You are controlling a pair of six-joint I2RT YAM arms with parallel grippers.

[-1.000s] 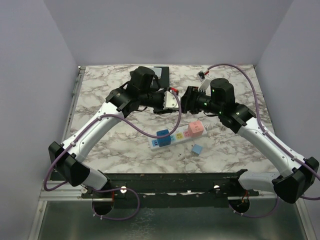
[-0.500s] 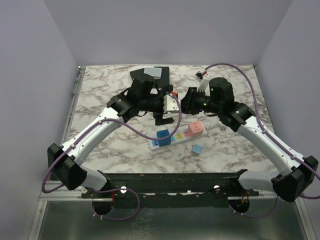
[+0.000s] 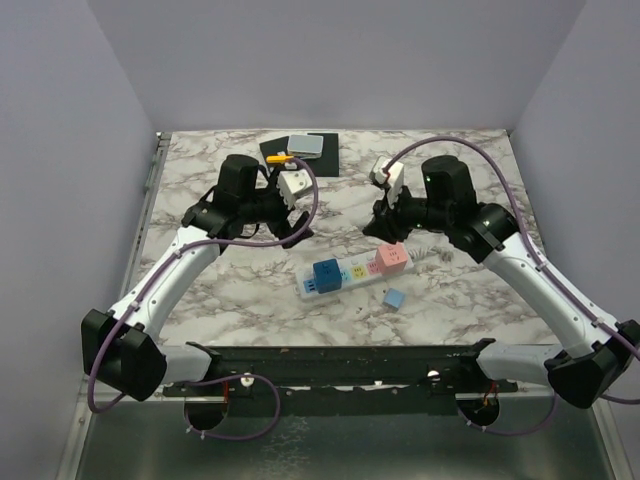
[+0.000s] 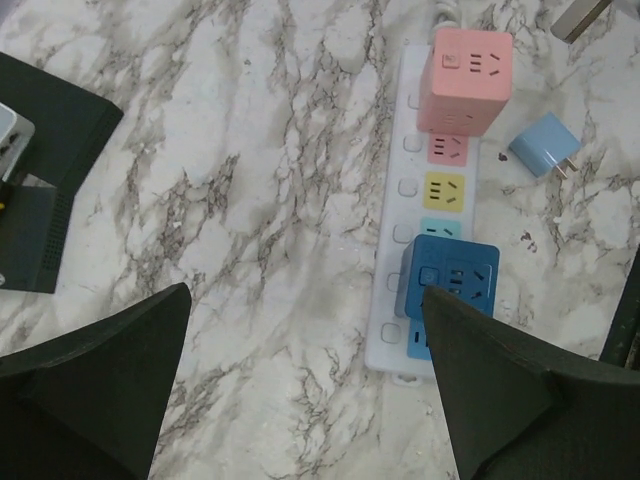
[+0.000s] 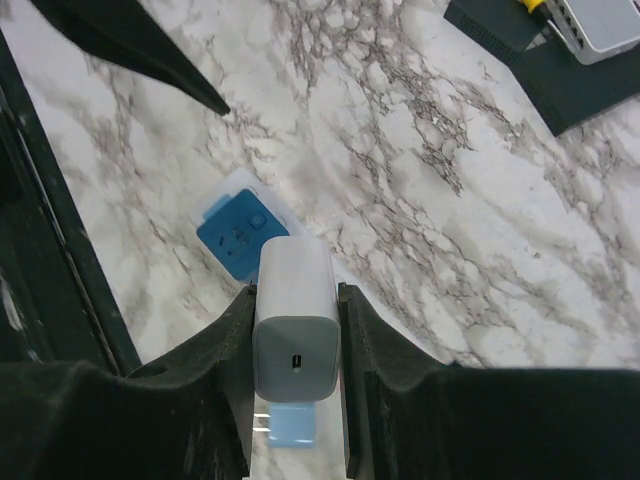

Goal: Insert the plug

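Covering the whole work area, a marble-patterned table (image 3: 450, 300) is boxed in by plain lavender walls (image 3: 60, 150) on three sides. A white power strip (image 3: 352, 271) lies near its middle, carrying a blue cube adapter (image 3: 325, 270) and a pink cube adapter (image 3: 391, 257). A small light-blue plug (image 3: 395, 298) lies just beside the strip's near side. Beyond the strip, at the far edge, a black mat (image 3: 325, 160) holds a grey box (image 3: 306, 144). The right gripper (image 5: 294, 335) has its jaws clamped on the white charger plug (image 5: 293, 285), held above the strip. The left gripper (image 4: 300, 370), jaws wide apart and empty, hovers off the strip's blue end over bare marble.
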